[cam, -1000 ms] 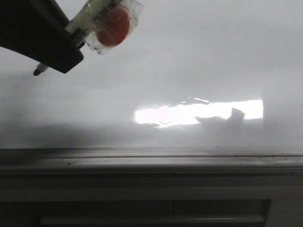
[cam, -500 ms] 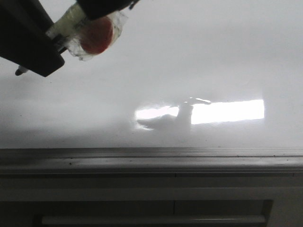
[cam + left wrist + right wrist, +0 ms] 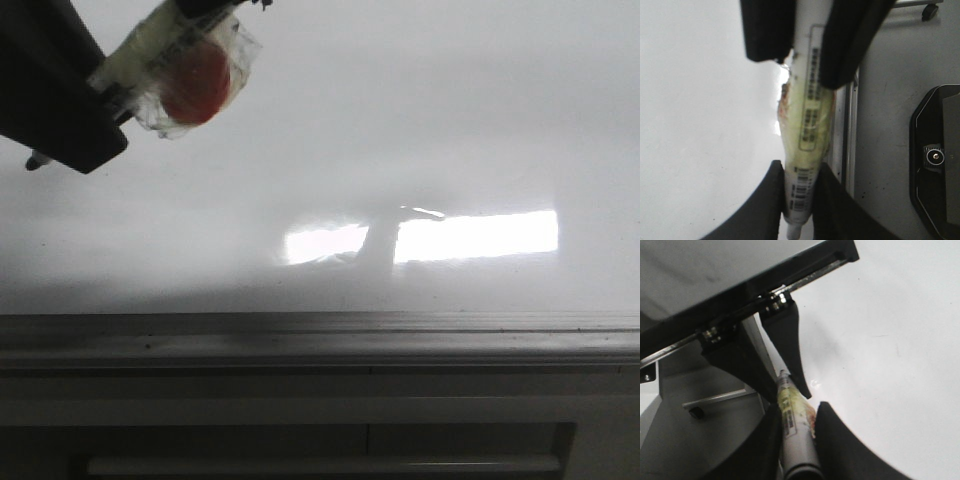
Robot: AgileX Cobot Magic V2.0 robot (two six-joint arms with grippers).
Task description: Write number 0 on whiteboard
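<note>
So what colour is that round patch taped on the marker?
Red, under clear wrapping; front view shows it best.

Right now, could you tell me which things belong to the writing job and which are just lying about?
Job: marker, whiteboard, left gripper, right gripper. No 0 in view.
Lying about: black device, caster.

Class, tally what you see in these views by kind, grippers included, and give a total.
marker: 1
whiteboard: 1
grippers: 2, the left gripper and the right gripper, both shut on the marker
Total: 4
</note>
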